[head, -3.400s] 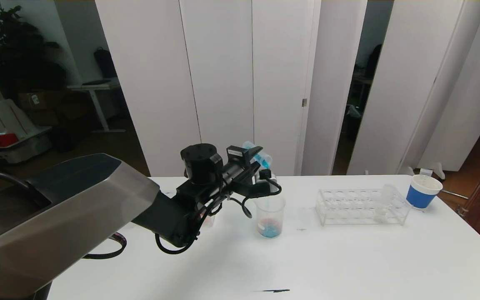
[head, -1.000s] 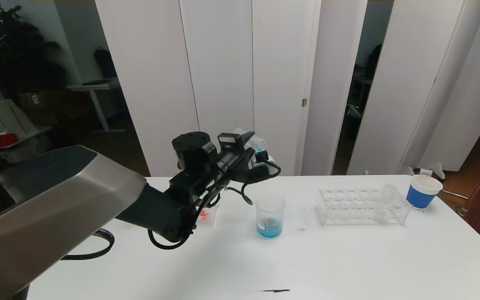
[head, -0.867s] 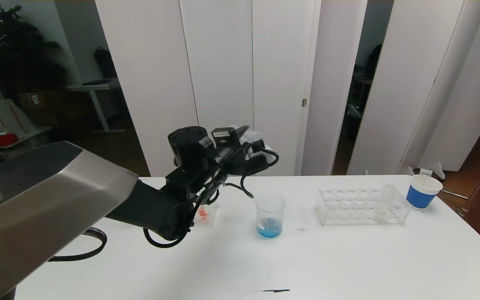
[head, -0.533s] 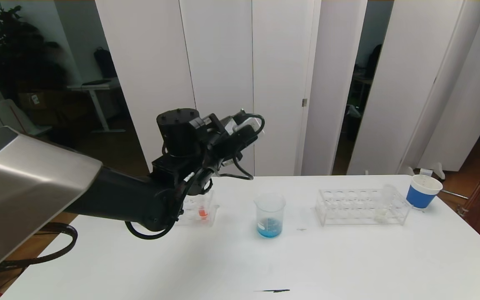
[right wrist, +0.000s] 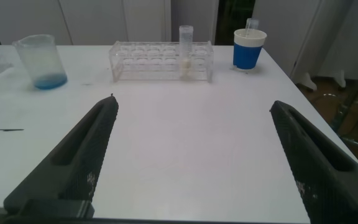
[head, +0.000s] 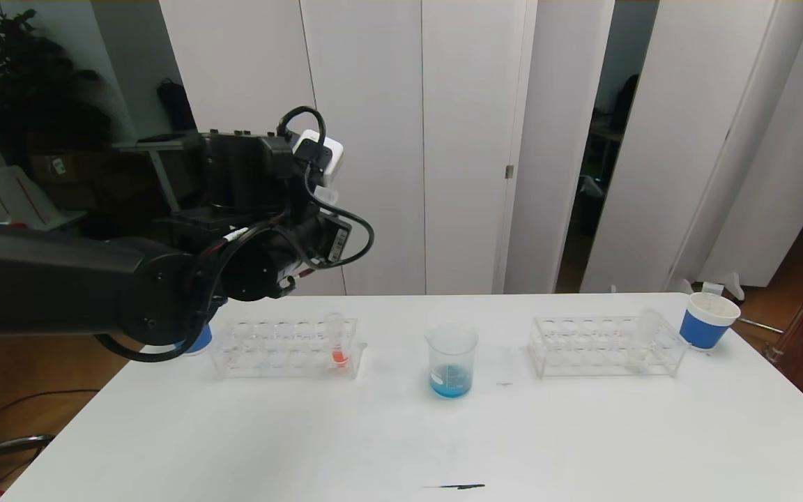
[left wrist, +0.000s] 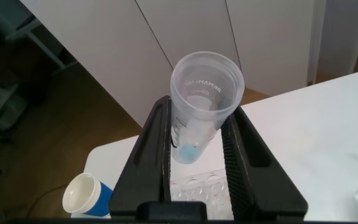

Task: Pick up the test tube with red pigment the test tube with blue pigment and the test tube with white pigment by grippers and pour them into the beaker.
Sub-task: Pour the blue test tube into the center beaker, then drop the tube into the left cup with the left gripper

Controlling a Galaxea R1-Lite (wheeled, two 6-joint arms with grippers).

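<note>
Clamping the test tube with blue pigment [left wrist: 204,106], left tool [left wrist: 199,149]; right tool [right wrist: 191,149] gapes empty.

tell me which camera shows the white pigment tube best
The right wrist view: the test tube with white pigment stands upright in its rack, whitish liquid visible at its bottom. In the head view it is faint against the rack. The left wrist view does not show it.

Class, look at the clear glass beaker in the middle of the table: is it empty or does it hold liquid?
It holds liquid. The clear glass beaker stands upright on the white table with a shallow layer of blue liquid at its bottom.
</note>
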